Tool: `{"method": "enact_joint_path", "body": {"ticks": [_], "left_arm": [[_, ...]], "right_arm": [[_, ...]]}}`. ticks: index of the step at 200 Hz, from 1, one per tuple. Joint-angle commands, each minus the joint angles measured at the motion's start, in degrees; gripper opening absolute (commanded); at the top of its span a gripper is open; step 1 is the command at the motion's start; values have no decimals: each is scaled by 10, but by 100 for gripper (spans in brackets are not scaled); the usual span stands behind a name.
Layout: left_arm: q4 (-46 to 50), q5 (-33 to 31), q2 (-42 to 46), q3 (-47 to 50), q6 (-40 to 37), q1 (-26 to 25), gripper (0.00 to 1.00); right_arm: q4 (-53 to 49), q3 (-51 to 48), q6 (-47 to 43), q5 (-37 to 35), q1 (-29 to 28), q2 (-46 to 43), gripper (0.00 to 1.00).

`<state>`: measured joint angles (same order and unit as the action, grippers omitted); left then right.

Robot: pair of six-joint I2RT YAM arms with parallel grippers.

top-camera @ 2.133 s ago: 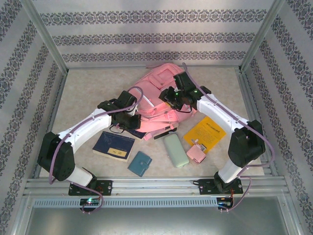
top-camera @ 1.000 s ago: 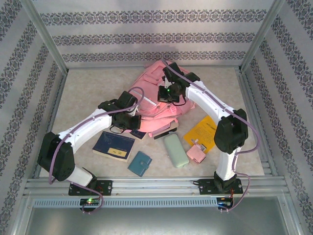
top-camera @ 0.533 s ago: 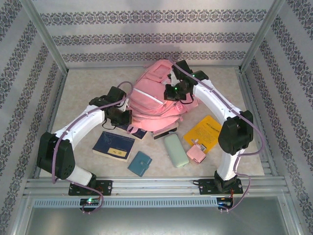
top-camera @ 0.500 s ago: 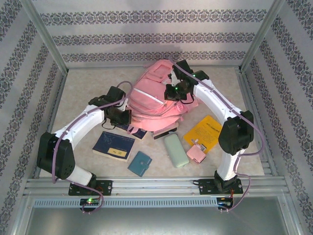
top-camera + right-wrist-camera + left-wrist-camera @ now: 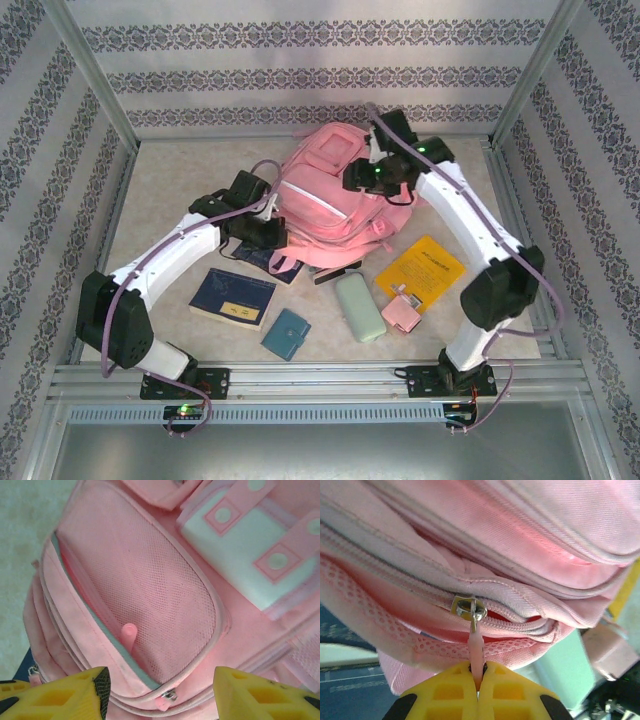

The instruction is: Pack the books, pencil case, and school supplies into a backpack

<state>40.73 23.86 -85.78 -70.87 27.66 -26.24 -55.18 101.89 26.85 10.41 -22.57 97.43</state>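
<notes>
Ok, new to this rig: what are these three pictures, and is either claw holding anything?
Two white robot arms are bolted at the near edge of a table. The overhead picture looks down from behind them; the other two come from a camera on each wrist, so the yellow blocks there are fingers. The left claw is shut on the pink zipper pull of the backpack. The right claw hangs open above its mesh pocket, holding nothing. On the table lie a navy book, a teal notebook, the mint pencil case, a pink item and a yellow book.
</notes>
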Motion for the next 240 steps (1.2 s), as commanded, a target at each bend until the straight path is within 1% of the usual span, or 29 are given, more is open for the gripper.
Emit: {"method": "enact_joint_path", "body": {"ticks": [1, 27, 35, 47, 60, 81, 115, 131, 150, 166, 181, 211, 240], "left_arm": [[-51, 27, 18, -40, 37, -12, 0], [-53, 36, 0, -87, 48, -34, 0], [-51, 36, -12, -105, 47, -45, 0], [-42, 34, -32, -128, 39, -65, 0], [-35, 33, -52, -150, 30, -86, 0], [-12, 25, -82, -181, 4, -119, 0], [43, 6, -124, -227, -45, -159, 0], [48, 0, -133, -234, -53, -166, 0], [43, 2, -139, -238, -52, -169, 0], [42, 5, -143, -242, -54, -169, 0], [45, 5, -146, -249, -59, -170, 0], [49, 10, -151, -255, -65, -172, 0], [49, 13, -152, -255, -69, -173, 0]], "right_arm": [[-40, -15, 31, -11, 11, -51, 58], [-62, -38, 77, -10, 16, -89, 60], [-71, -47, 100, -12, 22, -100, 60], [-71, -69, 133, 5, 38, -123, 59], [-51, -115, 185, 36, 67, -156, 59], [-7, -205, 267, 119, 122, -198, 59], [17, -283, 324, 170, 130, -225, 61], [30, -330, 372, 194, 141, -243, 62], [74, -381, 425, 227, 144, -259, 63], [131, -422, 477, 231, 143, -274, 63], [166, -444, 505, 219, 143, -278, 63], [228, -467, 530, 197, 144, -273, 58], [244, -464, 526, 178, 146, -258, 52]]}}
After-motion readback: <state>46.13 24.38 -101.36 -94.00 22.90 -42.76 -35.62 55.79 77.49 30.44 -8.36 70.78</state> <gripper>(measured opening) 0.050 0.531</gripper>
